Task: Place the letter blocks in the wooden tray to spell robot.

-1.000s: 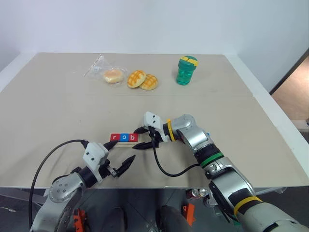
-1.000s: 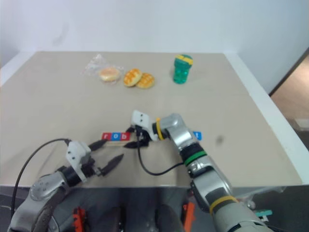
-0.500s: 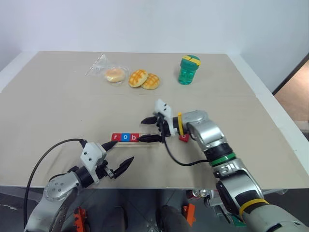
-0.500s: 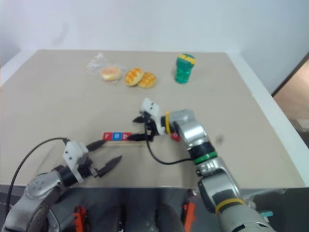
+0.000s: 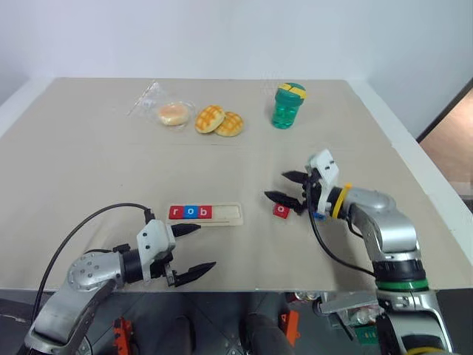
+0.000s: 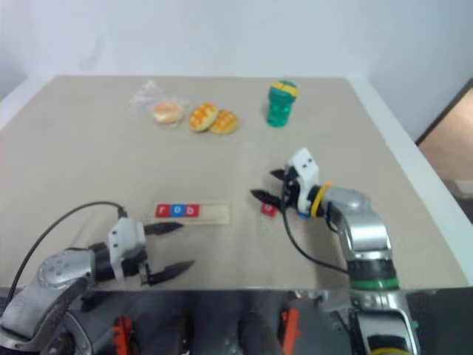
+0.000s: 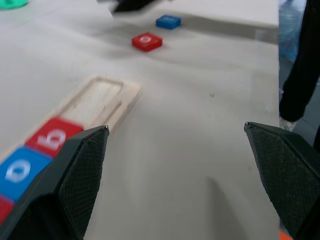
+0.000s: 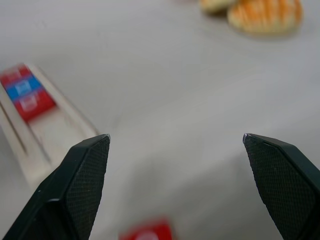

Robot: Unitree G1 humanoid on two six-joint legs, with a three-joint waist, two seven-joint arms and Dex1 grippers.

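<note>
The wooden tray [image 5: 225, 214] lies near the table's front, left of centre. Three letter blocks fill its left part: red r [image 5: 176, 212], blue o [image 5: 191, 212], red b [image 5: 205, 212]; its right part is bare. A loose red block [image 5: 281, 211] lies on the table to the tray's right, and a blue block [image 7: 168, 21] just beyond it. My right gripper [image 5: 277, 186] hovers open a little above and behind the red block, holding nothing. My left gripper [image 5: 204, 246] stands open and empty near the front edge, just in front of the tray.
At the back of the table stand a green bottle [image 5: 287, 106], two waffle pastries [image 5: 219, 122] and a bagged bun [image 5: 172, 115]. The table's front edge [image 5: 244, 287] runs close below the left gripper. Black cables loop from both wrists.
My right gripper has left the tray's right end and swung right to above the loose red block, its fingers spreading wider. My left gripper has turned a little, staying near the front edge.
</note>
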